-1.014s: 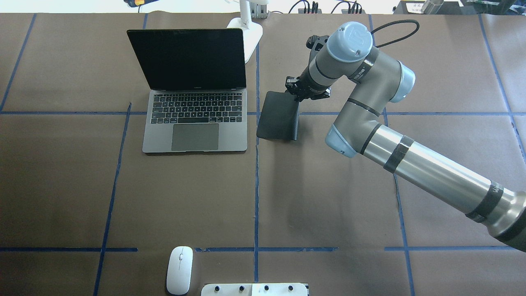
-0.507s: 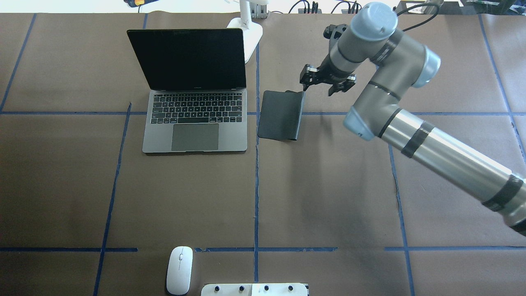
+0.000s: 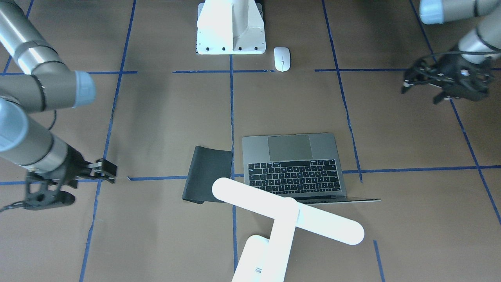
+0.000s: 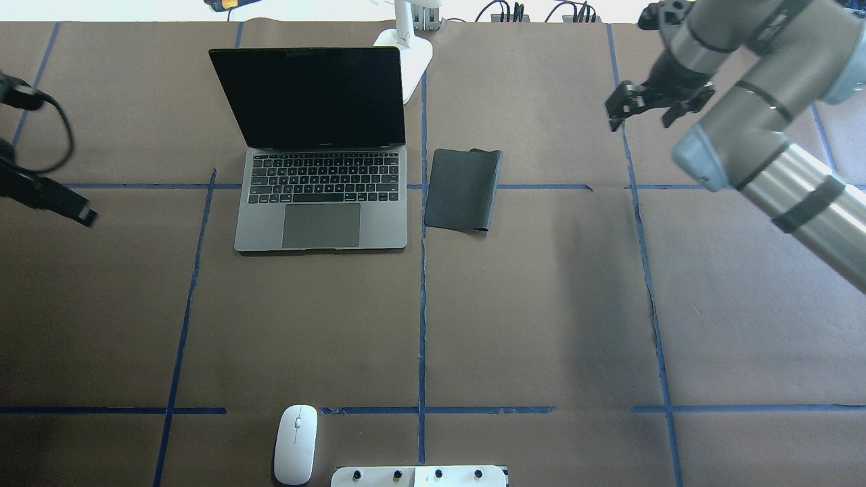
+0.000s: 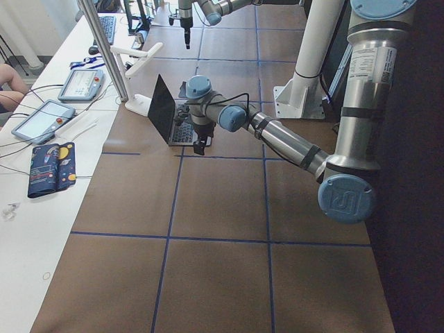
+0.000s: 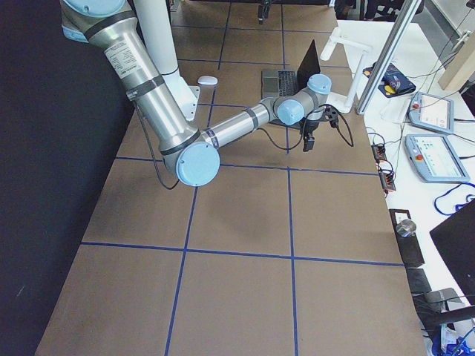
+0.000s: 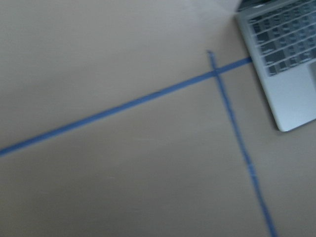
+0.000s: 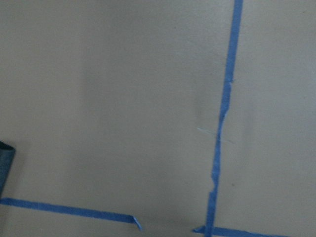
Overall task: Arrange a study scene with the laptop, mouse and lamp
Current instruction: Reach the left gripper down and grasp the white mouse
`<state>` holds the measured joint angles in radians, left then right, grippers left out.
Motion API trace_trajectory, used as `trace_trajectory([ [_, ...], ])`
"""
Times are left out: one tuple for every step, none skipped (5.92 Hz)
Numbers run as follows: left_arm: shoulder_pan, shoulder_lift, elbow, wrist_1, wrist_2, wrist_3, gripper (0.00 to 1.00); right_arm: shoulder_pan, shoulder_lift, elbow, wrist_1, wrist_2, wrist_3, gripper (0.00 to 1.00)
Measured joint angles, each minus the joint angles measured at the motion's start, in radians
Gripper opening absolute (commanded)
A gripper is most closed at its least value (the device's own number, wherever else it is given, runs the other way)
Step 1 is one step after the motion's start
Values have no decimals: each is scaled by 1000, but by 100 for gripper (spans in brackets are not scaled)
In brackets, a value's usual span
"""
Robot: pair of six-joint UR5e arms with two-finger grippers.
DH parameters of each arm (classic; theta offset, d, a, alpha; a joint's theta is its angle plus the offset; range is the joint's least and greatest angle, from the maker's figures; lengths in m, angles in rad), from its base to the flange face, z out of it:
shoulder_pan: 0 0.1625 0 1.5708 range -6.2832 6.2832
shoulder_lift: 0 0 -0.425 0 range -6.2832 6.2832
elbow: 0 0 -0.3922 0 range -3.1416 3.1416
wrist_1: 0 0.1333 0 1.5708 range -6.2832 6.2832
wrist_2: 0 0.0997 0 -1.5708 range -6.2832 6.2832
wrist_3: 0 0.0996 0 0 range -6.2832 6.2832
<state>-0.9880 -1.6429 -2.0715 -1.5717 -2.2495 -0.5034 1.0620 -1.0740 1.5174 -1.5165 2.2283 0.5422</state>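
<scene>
The laptop [image 4: 321, 203] stands open at the back middle, its screen dark; its corner shows in the left wrist view [image 7: 291, 74]. The white mouse [image 4: 295, 443] lies near the front edge, beside the pedestal, far from both grippers. The lamp stands behind the laptop, its base [image 4: 406, 54] by the screen's right corner and its T head [image 3: 287, 211] over the laptop's back edge. My right gripper [image 4: 641, 111] is open and empty, above the table right of the laptop. My left gripper [image 3: 422, 94] is open and empty, left of the laptop.
A black soft pad [image 4: 463, 189] lies flat just right of the laptop; its corner shows in the right wrist view [image 8: 5, 163]. A white bolted pedestal [image 4: 419, 477] sits at the front edge. Blue tape lines cross the brown table cover. Cables and devices lie beyond the back edge.
My right gripper let go of the black pad, which now lies flat, and moved right and back, away from it. My left arm has come into view at the left edge.
</scene>
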Motion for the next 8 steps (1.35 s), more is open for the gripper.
trace_trajectory([
  [152,1,-66,-10,107,-194,100,64,-133,128,-67,4,-173,100],
  [302,1,-106,-36,212,-357,100,132,-294,252,-94,12,-324,100],
  [455,1,-124,-73,331,-503,100,209,-461,351,-101,22,-474,100],
  [615,0,-129,-110,466,-652,100,294,-602,401,-102,35,-618,100],
  [760,-6,-128,-132,585,-781,100,351,-689,412,-103,44,-697,100],
  [883,-17,-119,-139,671,-872,100,373,-722,405,-101,50,-717,100],
  [962,-46,-91,-141,726,-923,100,379,-728,391,-99,59,-720,100],
  [993,-89,-47,-142,754,-943,100,379,-727,381,-98,66,-720,100],
])
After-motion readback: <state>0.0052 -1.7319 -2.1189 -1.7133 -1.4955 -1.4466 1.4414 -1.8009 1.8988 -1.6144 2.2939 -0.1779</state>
